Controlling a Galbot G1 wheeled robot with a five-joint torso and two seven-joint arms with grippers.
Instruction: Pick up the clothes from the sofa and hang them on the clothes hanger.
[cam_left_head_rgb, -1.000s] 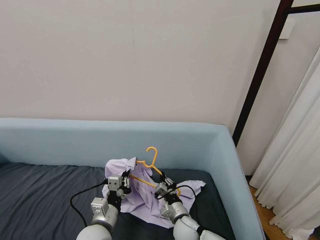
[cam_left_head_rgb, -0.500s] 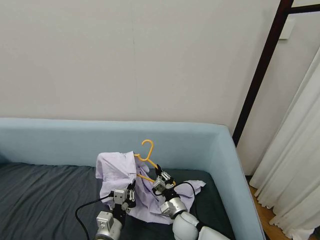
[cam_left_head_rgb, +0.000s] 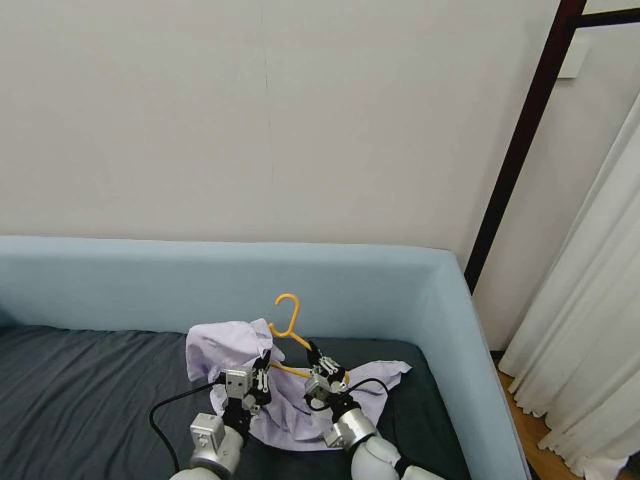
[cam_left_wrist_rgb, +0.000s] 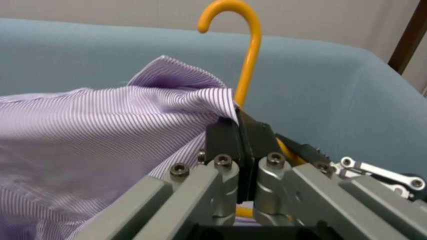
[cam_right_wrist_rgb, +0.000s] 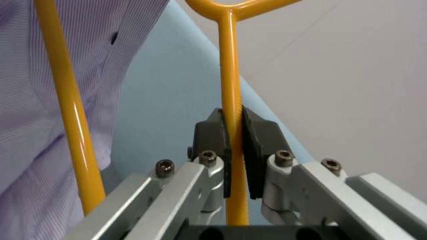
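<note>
A purple striped shirt (cam_left_head_rgb: 225, 350) lies bunched on the dark sofa seat, draped partly over an orange hanger (cam_left_head_rgb: 287, 318) whose hook points up. My left gripper (cam_left_head_rgb: 245, 385) is at the shirt's left side, shut on a fold of the shirt (cam_left_wrist_rgb: 133, 120) right beside the hanger's neck (cam_left_wrist_rgb: 248, 65). To the right of it, my right gripper (cam_left_head_rgb: 322, 378) is shut on the hanger; in the right wrist view its pads (cam_right_wrist_rgb: 212, 140) pinch an orange bar (cam_right_wrist_rgb: 230, 75), with the shirt (cam_right_wrist_rgb: 27, 100) hanging beside it.
The light blue sofa back (cam_left_head_rgb: 150, 280) and right armrest (cam_left_head_rgb: 450, 330) wall in the dark grey seat (cam_left_head_rgb: 80, 390). A black rack pole (cam_left_head_rgb: 520, 140) stands to the right, beside white curtains (cam_left_head_rgb: 590, 330). A black cable (cam_left_head_rgb: 165, 415) loops by my left arm.
The hanger and the raised part of the shirt have shifted left and sunk a little. My right gripper moved left with them, and both grippers kept their hold.
</note>
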